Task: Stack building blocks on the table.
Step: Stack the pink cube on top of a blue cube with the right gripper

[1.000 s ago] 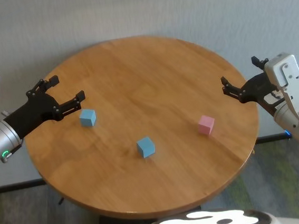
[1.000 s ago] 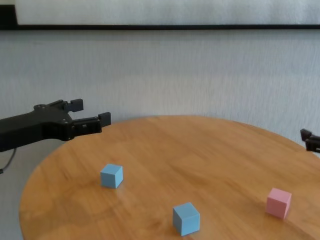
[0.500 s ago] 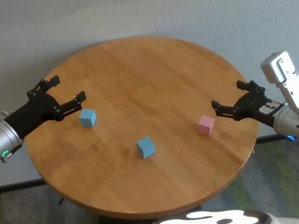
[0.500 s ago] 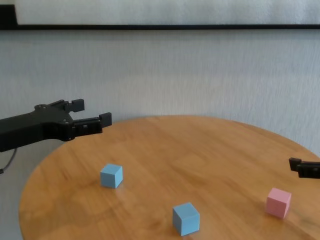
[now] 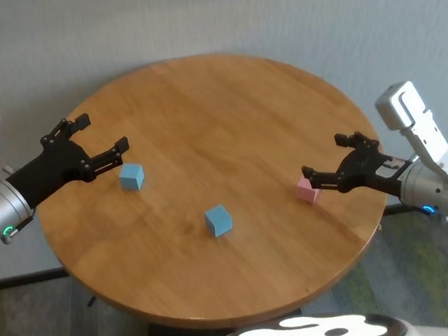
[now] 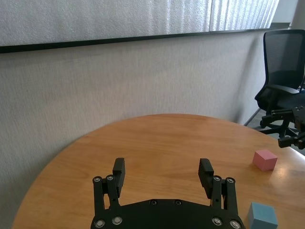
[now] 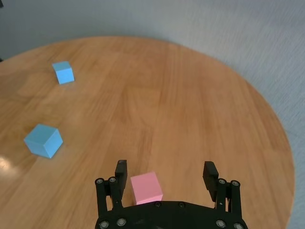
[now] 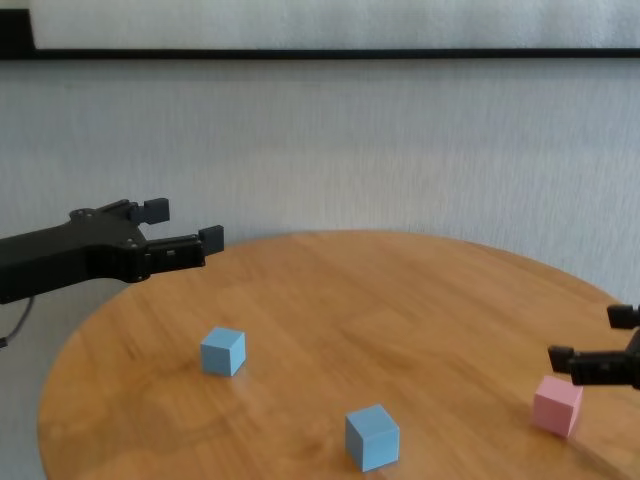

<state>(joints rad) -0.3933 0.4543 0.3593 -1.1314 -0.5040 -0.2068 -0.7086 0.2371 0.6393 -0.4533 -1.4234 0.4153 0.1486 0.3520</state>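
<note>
On the round glossy orange wood surface [image 5: 201, 99], the right tool [image 5: 330, 160] hovers spread wide over the small matte pink cube [image 5: 307, 190], the left tool [image 5: 100, 135] released beside one light blue cube [image 5: 131, 176], the other blue cube [image 5: 219, 220] between them

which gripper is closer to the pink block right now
The right one. The right gripper is open right at the pink block, which sits between its fingers in the right wrist view. The left gripper is open far across the table, beside a blue block.
</note>
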